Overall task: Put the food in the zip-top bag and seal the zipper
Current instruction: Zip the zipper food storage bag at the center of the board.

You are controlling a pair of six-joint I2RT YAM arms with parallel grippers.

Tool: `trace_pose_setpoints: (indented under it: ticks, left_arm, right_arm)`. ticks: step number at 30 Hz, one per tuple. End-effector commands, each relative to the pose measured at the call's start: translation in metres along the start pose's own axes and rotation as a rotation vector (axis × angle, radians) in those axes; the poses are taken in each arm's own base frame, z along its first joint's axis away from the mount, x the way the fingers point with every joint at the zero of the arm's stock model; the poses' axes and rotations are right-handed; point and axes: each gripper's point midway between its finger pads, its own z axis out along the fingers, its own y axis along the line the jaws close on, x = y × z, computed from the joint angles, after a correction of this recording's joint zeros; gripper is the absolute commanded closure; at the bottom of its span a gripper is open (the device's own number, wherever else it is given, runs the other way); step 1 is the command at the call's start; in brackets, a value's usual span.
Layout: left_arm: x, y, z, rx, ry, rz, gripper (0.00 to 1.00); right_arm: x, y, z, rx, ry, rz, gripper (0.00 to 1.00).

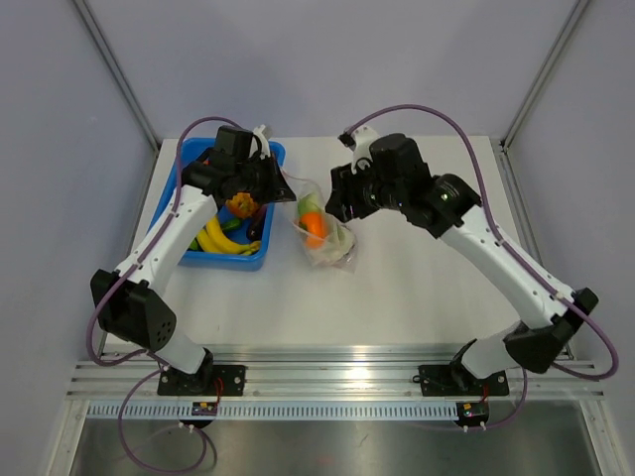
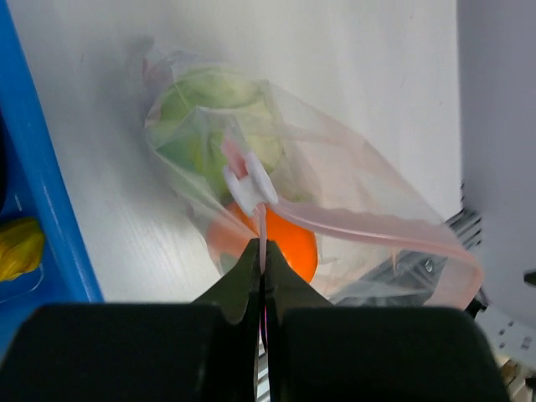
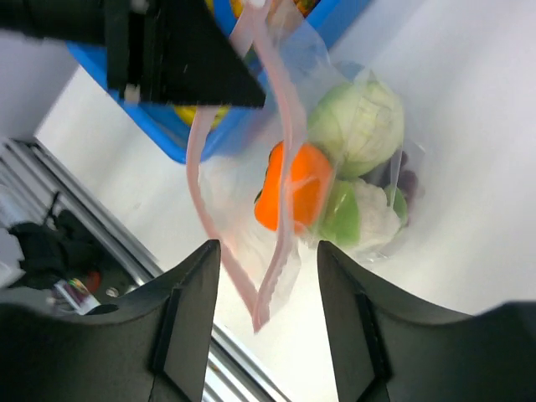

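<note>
The left gripper [image 2: 262,266] has its jaws pinching the zipper [image 2: 368,224], while the right gripper [image 3: 268,251] holds its jaws spread on both sides of it, not touching.

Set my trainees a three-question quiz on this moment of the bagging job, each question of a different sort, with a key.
1. True or false: the left hand is shut on the thin pink-red zipper strip of the crinkly clear plastic bag.
2. Choose one: the right hand is A) open, B) shut on the bag, C) shut on a toy orange.
3. Short answer: what holds the yellow toy bananas?

Key
1. True.
2. A.
3. The blue rectangular plastic tray.
</note>
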Motion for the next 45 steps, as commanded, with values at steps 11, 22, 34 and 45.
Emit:
trace_pose_setpoints:
  ticks: [11,22,34,45]
  left_arm:
    - [-0.033,-0.031,-0.025,0.054,-0.176,-0.071,1.0]
    - [-0.028,-0.03,-0.018,0.066,-0.158,-0.075,1.0]
    - [-0.034,-0.024,-0.038,0.032,-0.27,0.076,0.24]
    - [-0.056,0.012,-0.059,-0.1,-0.448,0.485,0.22]
  right_arm:
    - [0.068,0.021,-0.031,0.033,-0.153,-0.362,0.41]
    - [0.054,0.003,0.011,0.17,-0.201,-0.348,0.45]
    - [0.04,-0.035,0.0,0.084,-0.203,-0.282,1.0]
    - [0.035,-0.045,-0.026,-0.018,-0.207,-0.389,1.0]
